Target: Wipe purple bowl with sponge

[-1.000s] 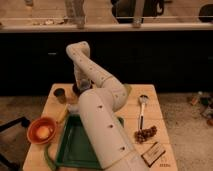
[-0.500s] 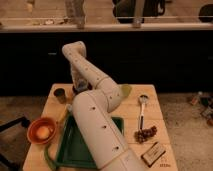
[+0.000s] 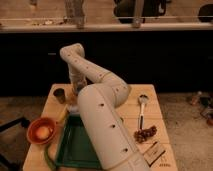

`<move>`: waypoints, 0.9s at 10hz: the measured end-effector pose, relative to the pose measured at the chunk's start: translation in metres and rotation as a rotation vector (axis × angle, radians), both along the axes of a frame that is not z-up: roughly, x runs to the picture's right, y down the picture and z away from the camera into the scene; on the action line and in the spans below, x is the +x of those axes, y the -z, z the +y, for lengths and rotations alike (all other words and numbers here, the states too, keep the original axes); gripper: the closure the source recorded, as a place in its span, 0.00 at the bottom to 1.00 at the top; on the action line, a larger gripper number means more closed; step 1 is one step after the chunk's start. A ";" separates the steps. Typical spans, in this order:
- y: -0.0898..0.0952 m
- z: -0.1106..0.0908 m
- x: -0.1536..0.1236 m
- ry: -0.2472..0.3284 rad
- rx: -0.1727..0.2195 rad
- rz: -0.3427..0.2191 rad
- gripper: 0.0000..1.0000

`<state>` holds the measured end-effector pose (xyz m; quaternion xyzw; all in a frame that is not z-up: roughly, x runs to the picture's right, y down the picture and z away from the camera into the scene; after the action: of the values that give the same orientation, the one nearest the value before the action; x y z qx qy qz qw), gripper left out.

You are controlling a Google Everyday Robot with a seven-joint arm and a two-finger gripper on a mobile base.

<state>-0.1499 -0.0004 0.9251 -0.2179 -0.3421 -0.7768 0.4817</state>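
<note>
The place looks like a robot test area set up inside an office-style building, not a home kitchen. A light wooden table (image 3: 150, 107) stands alone on a speckled carpet-like floor (image 3: 180, 120), laid out with kitchen props: a green tray (image 3: 75, 150), an orange bowl (image 3: 41, 131), a small metal cup (image 3: 59, 95), a ladle-like spoon (image 3: 142, 110) and a bunch of dark grapes (image 3: 145, 134). Behind it runs a dark wall topped by a pale ledge with a railing (image 3: 107, 22). The white arm (image 3: 100, 110) fills the middle, and its gripper (image 3: 77, 90) sits low near the table's far left, mostly hidden.
</note>
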 end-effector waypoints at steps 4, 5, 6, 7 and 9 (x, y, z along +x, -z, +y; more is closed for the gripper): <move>-0.011 -0.004 0.019 -0.018 -0.010 0.022 1.00; -0.018 -0.007 0.020 -0.015 -0.013 0.022 1.00; -0.022 -0.009 0.018 -0.010 -0.017 0.018 1.00; -0.024 -0.010 0.018 -0.007 -0.017 0.017 1.00; -0.025 -0.011 0.018 -0.006 -0.017 0.017 1.00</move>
<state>-0.1323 -0.0109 0.9506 -0.2276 -0.3453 -0.7706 0.4850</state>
